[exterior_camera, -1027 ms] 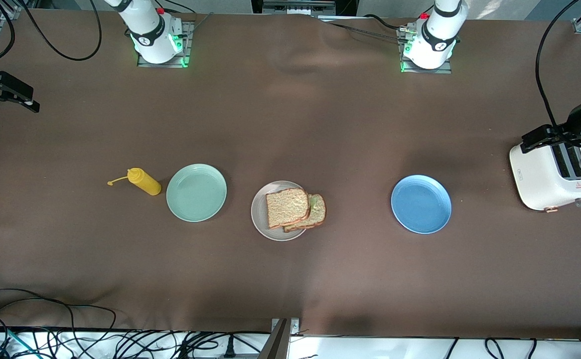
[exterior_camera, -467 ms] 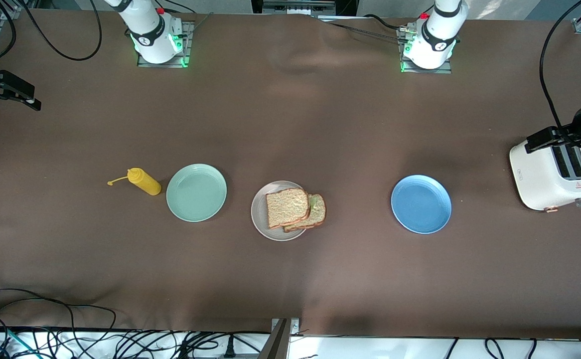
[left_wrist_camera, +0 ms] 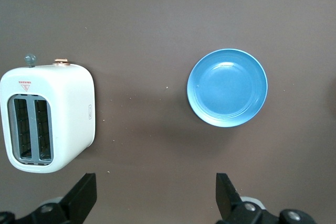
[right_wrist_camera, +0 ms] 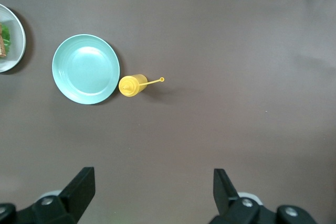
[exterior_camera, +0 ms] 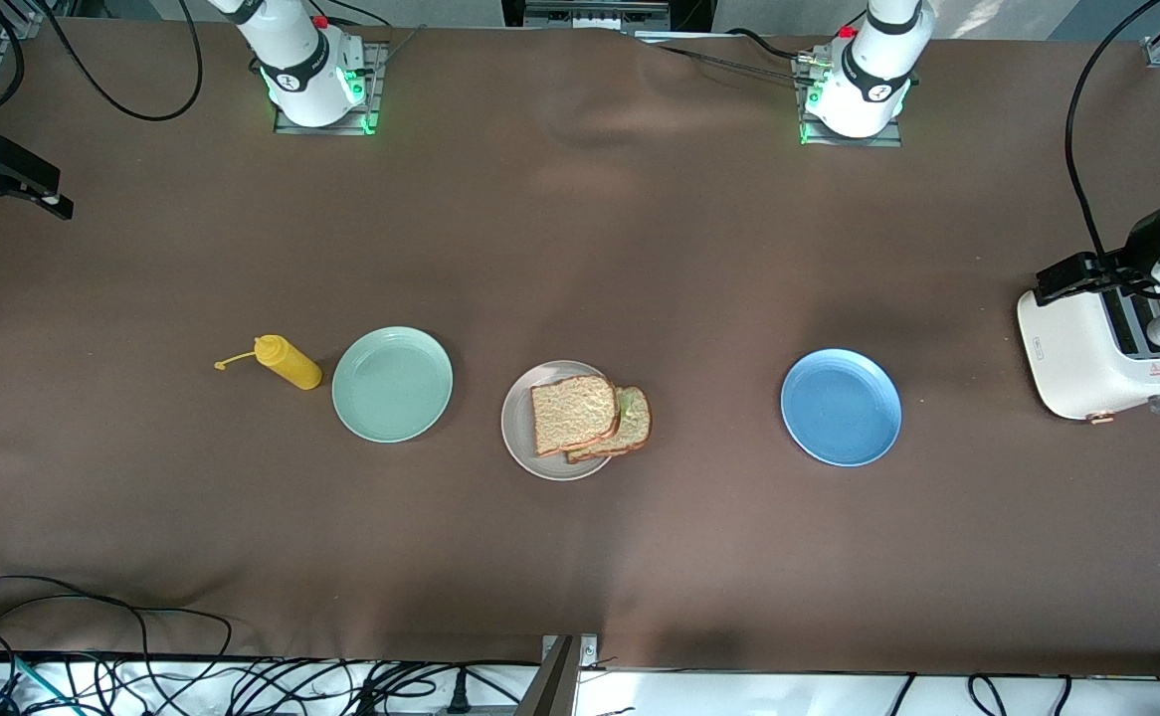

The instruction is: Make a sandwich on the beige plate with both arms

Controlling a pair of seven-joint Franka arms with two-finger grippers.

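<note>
The sandwich (exterior_camera: 585,416) lies on the beige plate (exterior_camera: 518,443) in the middle of the table. Its top bread slice is shifted off the lower slice, and a bit of green lettuce (exterior_camera: 628,403) shows between them. The lower slice overhangs the plate's rim. My left gripper (exterior_camera: 1077,278) hangs open and empty, high over the table by the toaster (exterior_camera: 1087,363); the left wrist view shows its gripper (left_wrist_camera: 156,192) over bare cloth. My right gripper (exterior_camera: 28,184) hangs open and empty over the right arm's end of the table, and its wrist view shows the gripper (right_wrist_camera: 154,190) above bare cloth.
A mint-green plate (exterior_camera: 392,384) and a yellow squeeze bottle (exterior_camera: 289,362) lie beside the beige plate toward the right arm's end. A blue plate (exterior_camera: 842,407) lies toward the left arm's end, with the white toaster (left_wrist_camera: 47,119) past it. Cables run along the table's near edge.
Both grippers have stayed in place at the table's ends. The sandwich and plates have not moved.
</note>
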